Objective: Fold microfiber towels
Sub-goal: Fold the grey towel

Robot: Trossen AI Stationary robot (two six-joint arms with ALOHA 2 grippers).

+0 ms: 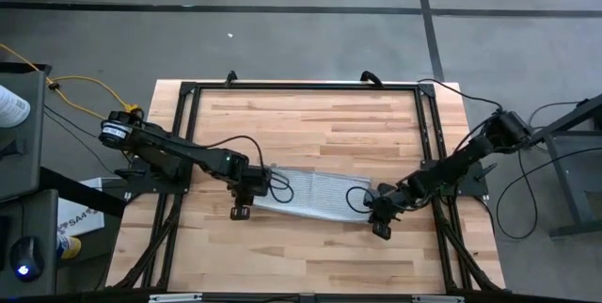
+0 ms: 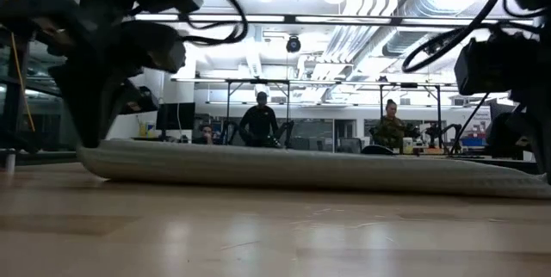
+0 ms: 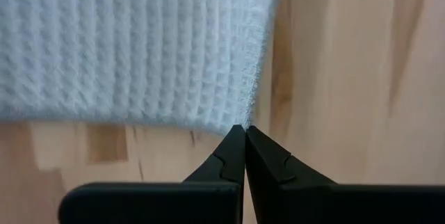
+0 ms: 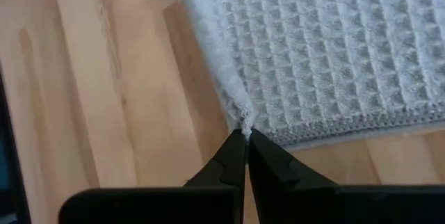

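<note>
While it lies near the middle of the wooden table [image 1: 310, 256], the towel [image 1: 315, 193] forms a long, flattened strip stretched between the two grippers. Left gripper [image 3: 245, 128]: jaws fully closed, pinching the towel's corner at one end. Right gripper [image 4: 246, 133]: jaws likewise closed, tips nipping the frayed corner at the opposite end. Both arms reach inward from the table's sides. Beyond the table, two people [image 2: 261, 122] stand in the room.

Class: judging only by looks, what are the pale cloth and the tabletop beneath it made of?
Pale grey-blue waffle-weave towel: soft woven textile, matte, with a gridded pocket texture and fuzzy edges; probably microfiber. Light wooden tabletop: joined wood strips with visible grain and a smooth finish.
</note>
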